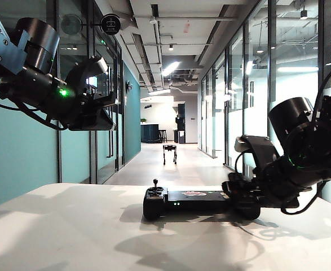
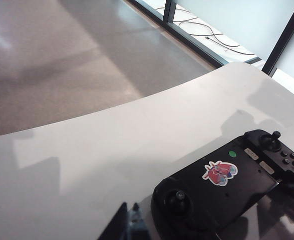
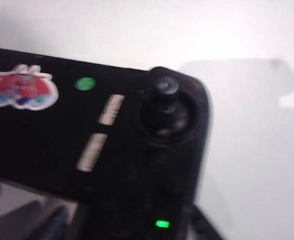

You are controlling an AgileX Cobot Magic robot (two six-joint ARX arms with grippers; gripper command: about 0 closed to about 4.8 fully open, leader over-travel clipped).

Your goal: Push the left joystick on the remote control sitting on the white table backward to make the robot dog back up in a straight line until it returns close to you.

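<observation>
Right gripper [image 1: 245, 199] down at remote's [image 1: 194, 199] right end on table [image 1: 69, 226]; jaws astride it, grip not confirmed, we can't tell. Left gripper [image 1: 100, 110] hangs high, apart; jaws shut. We judge step: bracing remote. Next: right gripper closes at remote's right end. Dog [image 1: 170, 152] far down corridor. Count: one remote, two sticks, one dog.
</observation>
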